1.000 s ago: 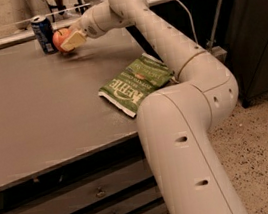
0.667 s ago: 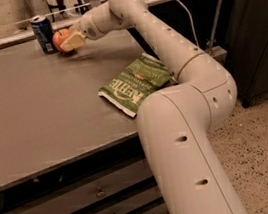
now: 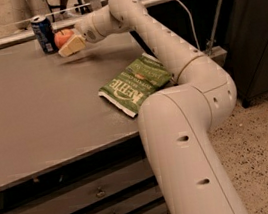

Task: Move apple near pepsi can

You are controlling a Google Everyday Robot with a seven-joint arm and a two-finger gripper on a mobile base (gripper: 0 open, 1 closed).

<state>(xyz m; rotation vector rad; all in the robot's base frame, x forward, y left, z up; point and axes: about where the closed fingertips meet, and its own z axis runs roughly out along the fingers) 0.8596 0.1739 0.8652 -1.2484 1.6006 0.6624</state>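
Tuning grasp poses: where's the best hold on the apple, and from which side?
Grip the apple across its round middle, coming from its right and front, where the gripper now sits low against it. The pepsi can stands upright close on the apple's left, so an approach from that side would likely knock it.

One raised view beside the arm [image 3: 179,137], looking down across the table [image 3: 35,119], hand [image 3: 70,47] far at upper left
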